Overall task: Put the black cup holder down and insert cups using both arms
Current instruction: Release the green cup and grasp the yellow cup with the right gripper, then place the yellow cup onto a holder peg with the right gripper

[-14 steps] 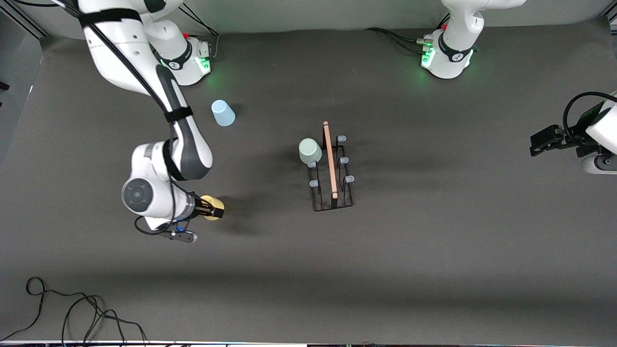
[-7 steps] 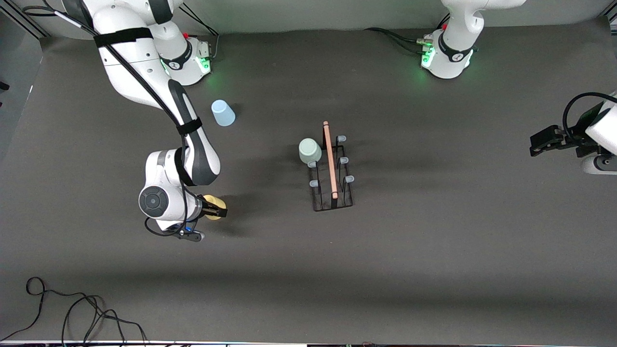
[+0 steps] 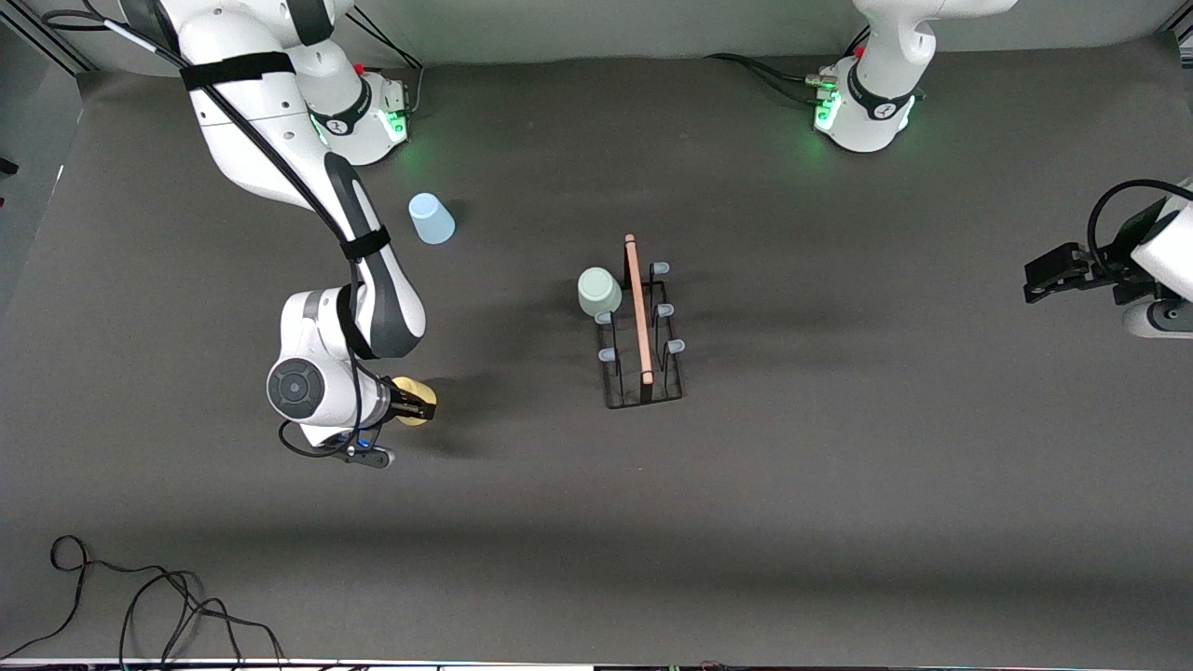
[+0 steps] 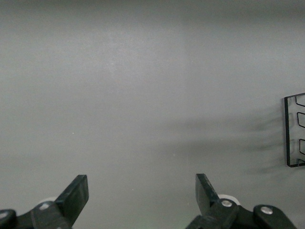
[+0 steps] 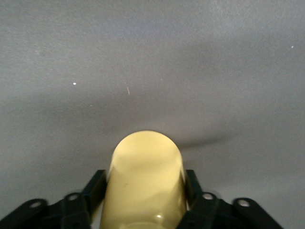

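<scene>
The black cup holder (image 3: 641,321) stands mid-table, its wooden handle on top; one end shows in the left wrist view (image 4: 295,131). A grey-green cup (image 3: 598,291) sits upside down on a peg on the side toward the right arm's end. The light blue cup (image 3: 431,218) stands upside down near the right arm's base. The yellow cup (image 3: 415,401) (image 5: 145,171) lies on its side, with my right gripper (image 3: 410,403) (image 5: 145,183) closing on it, a finger on each side. My left gripper (image 3: 1039,275) (image 4: 141,191) waits open at the left arm's end of the table.
Loose black cables (image 3: 140,606) lie at the table's near corner at the right arm's end. The two green-lit bases (image 3: 368,116) (image 3: 862,112) stand along the edge farthest from the front camera.
My right arm slid a little farther over the yellow cup, and its fingers are closing onto the cup's sides. The left arm, the rack and the other cups have not moved.
</scene>
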Controlling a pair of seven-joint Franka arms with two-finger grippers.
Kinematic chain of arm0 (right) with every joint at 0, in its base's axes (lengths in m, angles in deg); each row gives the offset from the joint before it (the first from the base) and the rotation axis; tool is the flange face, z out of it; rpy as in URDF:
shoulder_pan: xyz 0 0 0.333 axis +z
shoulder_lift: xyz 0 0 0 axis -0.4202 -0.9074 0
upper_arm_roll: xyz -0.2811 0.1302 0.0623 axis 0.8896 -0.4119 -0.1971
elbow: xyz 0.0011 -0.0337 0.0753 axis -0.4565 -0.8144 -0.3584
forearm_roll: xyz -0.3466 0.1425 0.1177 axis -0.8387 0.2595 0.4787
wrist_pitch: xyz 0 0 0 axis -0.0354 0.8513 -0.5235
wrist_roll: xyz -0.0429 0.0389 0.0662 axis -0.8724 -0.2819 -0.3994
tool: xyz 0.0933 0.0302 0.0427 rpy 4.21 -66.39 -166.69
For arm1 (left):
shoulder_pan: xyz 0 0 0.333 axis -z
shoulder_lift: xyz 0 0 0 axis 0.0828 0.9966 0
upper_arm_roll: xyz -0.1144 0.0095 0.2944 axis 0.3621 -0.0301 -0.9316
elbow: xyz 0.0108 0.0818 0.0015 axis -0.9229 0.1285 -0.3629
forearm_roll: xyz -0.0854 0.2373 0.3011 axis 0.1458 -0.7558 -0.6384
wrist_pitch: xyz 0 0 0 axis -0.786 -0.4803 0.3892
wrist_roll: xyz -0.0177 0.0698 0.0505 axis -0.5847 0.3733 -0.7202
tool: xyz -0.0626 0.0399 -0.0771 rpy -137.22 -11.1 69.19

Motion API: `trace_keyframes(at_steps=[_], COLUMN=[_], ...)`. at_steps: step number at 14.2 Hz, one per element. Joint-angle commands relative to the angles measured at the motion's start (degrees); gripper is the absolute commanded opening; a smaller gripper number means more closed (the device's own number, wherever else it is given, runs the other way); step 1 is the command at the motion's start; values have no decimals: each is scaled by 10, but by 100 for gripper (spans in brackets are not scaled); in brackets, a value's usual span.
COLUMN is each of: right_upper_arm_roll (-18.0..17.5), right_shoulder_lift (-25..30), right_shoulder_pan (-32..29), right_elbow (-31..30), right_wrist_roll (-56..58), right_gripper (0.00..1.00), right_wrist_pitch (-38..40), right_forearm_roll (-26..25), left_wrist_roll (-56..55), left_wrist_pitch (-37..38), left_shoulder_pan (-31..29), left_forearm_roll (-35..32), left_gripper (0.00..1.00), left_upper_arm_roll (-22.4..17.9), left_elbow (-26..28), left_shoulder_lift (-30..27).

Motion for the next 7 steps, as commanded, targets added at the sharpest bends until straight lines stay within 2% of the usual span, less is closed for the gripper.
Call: trace_keyframes(at_steps=[1, 5, 7], right_upper_arm_roll=[2, 2, 0], right_shoulder_lift=[38, 78, 81], right_shoulder_pan=[0, 2, 5], right_elbow=[-1, 45, 92], right_wrist_roll=[19, -4, -47], right_gripper=[2, 3, 3], right_wrist_pitch=[21, 92, 123], right_forearm_roll=[3, 8, 17], left_wrist_roll=[1, 1, 1], left_wrist_pitch=[2, 2, 1], left_shoulder_pan=[-1, 0, -1], left_forearm_roll=[1, 1, 0], left_gripper=[100, 100, 100], left_upper_arm_roll=[1, 1, 1], left_elbow=[-7, -7, -7], left_shoulder_lift=[3, 3, 3])
